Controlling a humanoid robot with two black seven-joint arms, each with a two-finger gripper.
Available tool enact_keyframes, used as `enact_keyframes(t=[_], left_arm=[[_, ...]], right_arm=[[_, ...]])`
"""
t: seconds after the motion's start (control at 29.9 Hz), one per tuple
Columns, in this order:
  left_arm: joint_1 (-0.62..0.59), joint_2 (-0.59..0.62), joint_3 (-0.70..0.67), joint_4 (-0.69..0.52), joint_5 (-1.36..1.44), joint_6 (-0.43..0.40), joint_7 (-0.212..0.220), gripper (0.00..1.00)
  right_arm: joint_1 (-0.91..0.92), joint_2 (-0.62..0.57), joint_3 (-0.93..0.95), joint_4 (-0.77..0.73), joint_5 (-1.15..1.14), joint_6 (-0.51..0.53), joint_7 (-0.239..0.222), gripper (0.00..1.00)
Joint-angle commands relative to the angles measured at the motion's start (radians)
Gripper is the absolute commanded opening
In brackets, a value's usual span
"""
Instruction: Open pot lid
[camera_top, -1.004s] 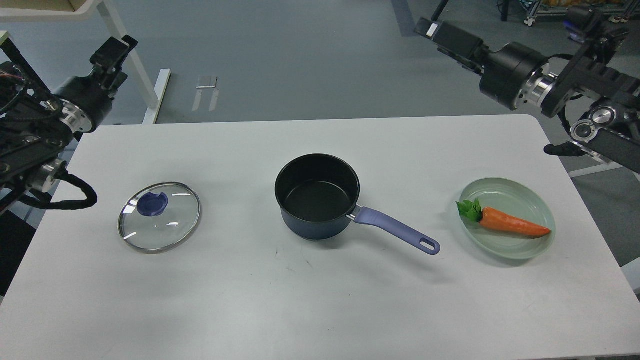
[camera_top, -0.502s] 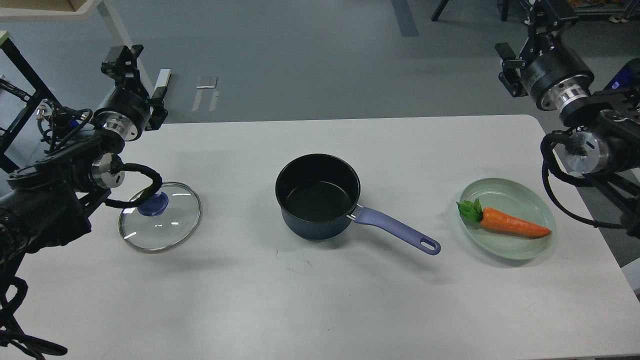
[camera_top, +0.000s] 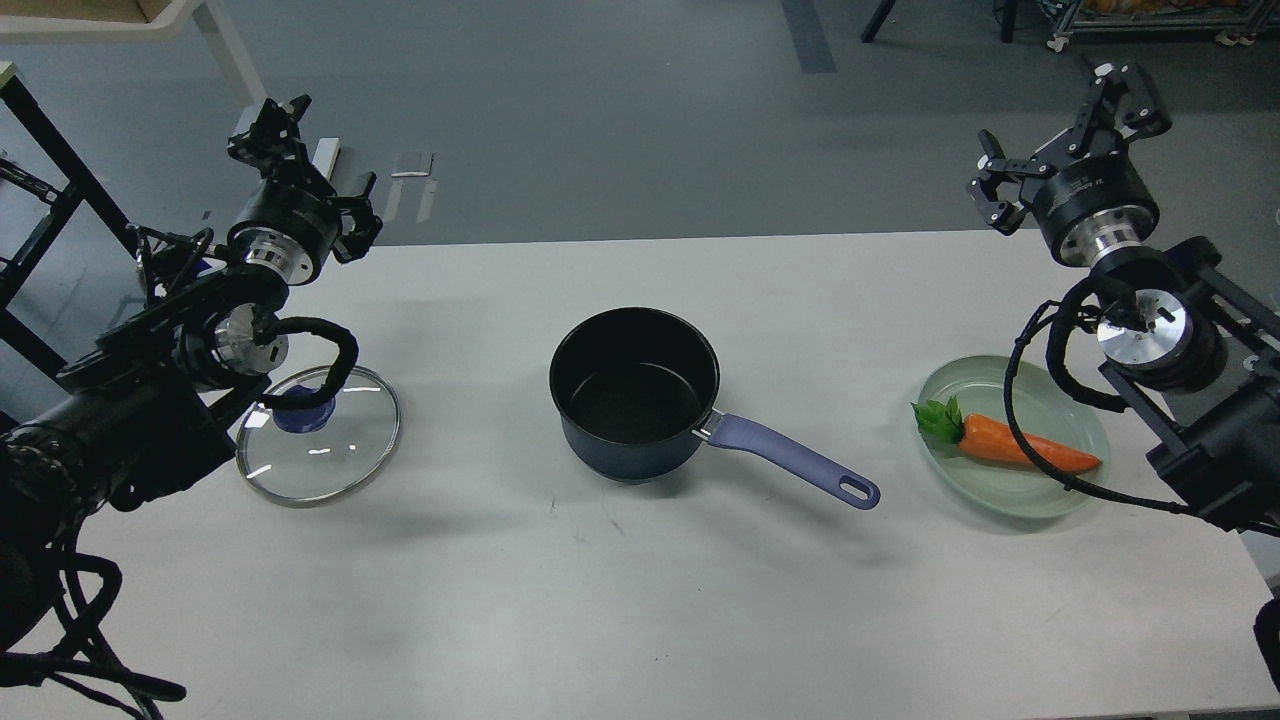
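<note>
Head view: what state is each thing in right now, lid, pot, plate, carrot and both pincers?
Glass lid: off the pot, flat on the table, knob up.
Pot: uncovered, empty, upright.
Green plate: holds the carrot.
Carrot: lying on its side.
Left pincer: open, holding nothing.
Right pincer: open, holding nothing.

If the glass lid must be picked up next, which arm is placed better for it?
Left. The left end effector is on the same side as the glass lid; the right end effector is beyond the pot.
</note>
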Motion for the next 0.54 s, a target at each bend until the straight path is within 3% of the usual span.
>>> enact_keyframes(t=[0.0,0.5], left_arm=[[0.021,0.007,-0.008,-0.007,-0.006,-0.001,-0.007,0.99],[0.032,0.028,-0.037,-0.026,0.000,-0.003,-0.022,1.00]], right_arm=[[-0.007,0.047,0.050,-0.072,0.002,0.030,0.000,0.99],[-0.043,0.081,0.049,-0.070,0.002,0.030,0.000,1.00]])
